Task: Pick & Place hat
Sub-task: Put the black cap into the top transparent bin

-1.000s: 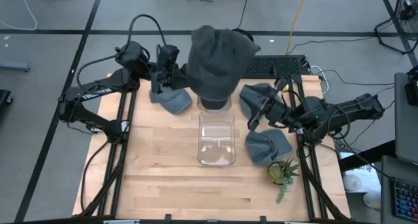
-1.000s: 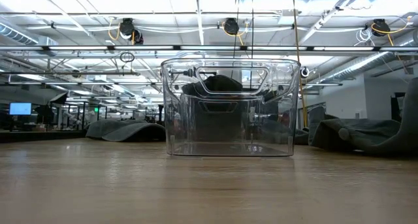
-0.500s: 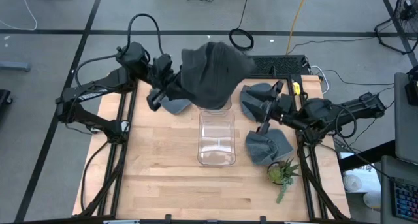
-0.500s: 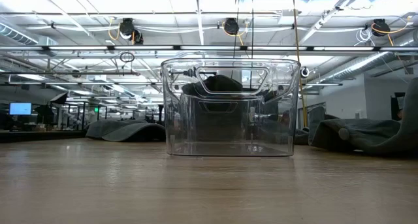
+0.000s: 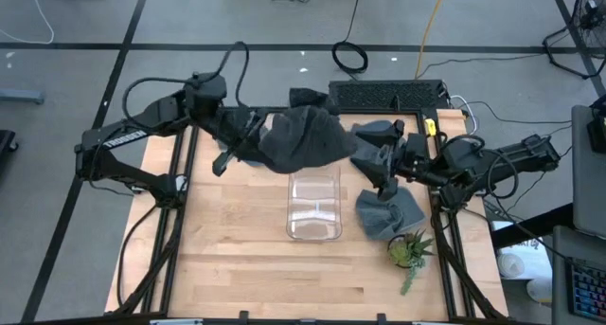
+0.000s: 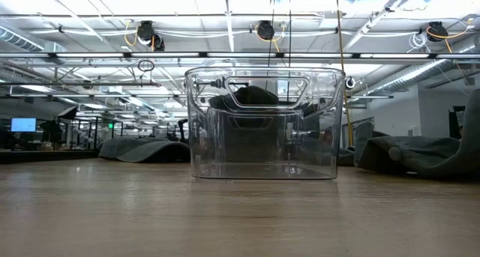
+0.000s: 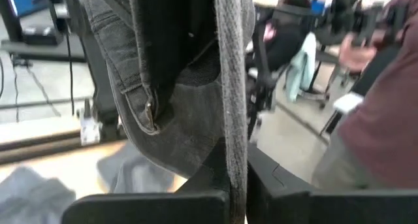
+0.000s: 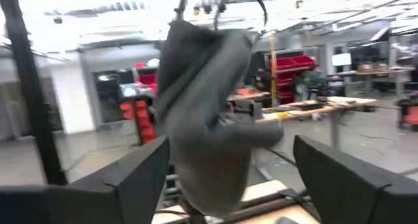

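Between the two grippers, the hat [image 5: 305,140] hangs above the bin's [image 5: 313,202] far rim. Your left gripper [image 5: 254,135] pinches its fabric edge; your right gripper [image 5: 379,169], spread wide, sits just beside it, holding nothing. Judge the hat light, soft and floppy: grip a doubled brim fold, since it sags. More hats [image 5: 388,211] lie near the right gripper, with a plant [image 5: 409,250] beyond them.

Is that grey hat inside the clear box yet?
Not yet. The grey hat hangs from the left gripper above the clear box's far end.
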Available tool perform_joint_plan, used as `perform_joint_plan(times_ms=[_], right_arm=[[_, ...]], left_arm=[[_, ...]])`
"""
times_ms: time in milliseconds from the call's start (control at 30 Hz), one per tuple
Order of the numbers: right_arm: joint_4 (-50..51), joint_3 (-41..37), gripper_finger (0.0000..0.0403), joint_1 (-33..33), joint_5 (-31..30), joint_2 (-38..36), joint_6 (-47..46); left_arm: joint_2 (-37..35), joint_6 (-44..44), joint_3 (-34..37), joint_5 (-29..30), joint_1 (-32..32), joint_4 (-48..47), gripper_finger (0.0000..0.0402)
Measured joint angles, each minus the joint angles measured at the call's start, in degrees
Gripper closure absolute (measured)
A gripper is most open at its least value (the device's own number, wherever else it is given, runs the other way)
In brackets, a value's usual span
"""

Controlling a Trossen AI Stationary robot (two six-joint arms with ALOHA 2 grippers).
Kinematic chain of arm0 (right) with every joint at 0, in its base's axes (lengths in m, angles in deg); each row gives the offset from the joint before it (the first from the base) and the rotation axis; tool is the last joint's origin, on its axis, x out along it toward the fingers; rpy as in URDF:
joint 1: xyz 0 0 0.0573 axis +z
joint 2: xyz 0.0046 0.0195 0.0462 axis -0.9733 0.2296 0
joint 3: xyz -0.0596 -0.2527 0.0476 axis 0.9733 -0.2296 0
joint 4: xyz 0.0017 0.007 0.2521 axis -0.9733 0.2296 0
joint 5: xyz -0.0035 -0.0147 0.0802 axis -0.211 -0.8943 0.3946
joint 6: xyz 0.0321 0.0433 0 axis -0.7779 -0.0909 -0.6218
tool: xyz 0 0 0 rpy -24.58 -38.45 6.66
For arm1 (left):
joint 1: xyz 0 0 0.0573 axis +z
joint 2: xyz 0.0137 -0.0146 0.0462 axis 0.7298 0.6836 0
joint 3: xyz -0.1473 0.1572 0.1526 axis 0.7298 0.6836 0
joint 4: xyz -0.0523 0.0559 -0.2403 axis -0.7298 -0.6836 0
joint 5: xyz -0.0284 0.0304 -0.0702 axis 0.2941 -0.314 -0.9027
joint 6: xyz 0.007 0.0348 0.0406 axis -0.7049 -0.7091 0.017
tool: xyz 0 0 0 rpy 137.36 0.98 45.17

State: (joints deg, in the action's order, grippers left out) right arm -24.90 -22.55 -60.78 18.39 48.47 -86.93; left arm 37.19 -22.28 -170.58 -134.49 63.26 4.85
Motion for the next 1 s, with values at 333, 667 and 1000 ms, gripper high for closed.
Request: perform_joint_plan(times_ms=[333,667,1000], right_arm=[[2.77,0.02,0.0075,-2.29,2.75,-2.05,-7.41],[4.19,0.07,0.0073,-7.16,10.92,-0.19,-14.55],[2.6,0.07,0.0074,-9.23,16.09,2.7,-17.92]], left_arm=[[-0.03,-6.69,0.0,6.62,-2.63,-12.73,0.0394],[0.76,-2.28,0.02,11.54,-6.42,-12.06,0.0394],[2.62,-0.11,-0.02,14.34,-9.04,-10.95,0.0394]])
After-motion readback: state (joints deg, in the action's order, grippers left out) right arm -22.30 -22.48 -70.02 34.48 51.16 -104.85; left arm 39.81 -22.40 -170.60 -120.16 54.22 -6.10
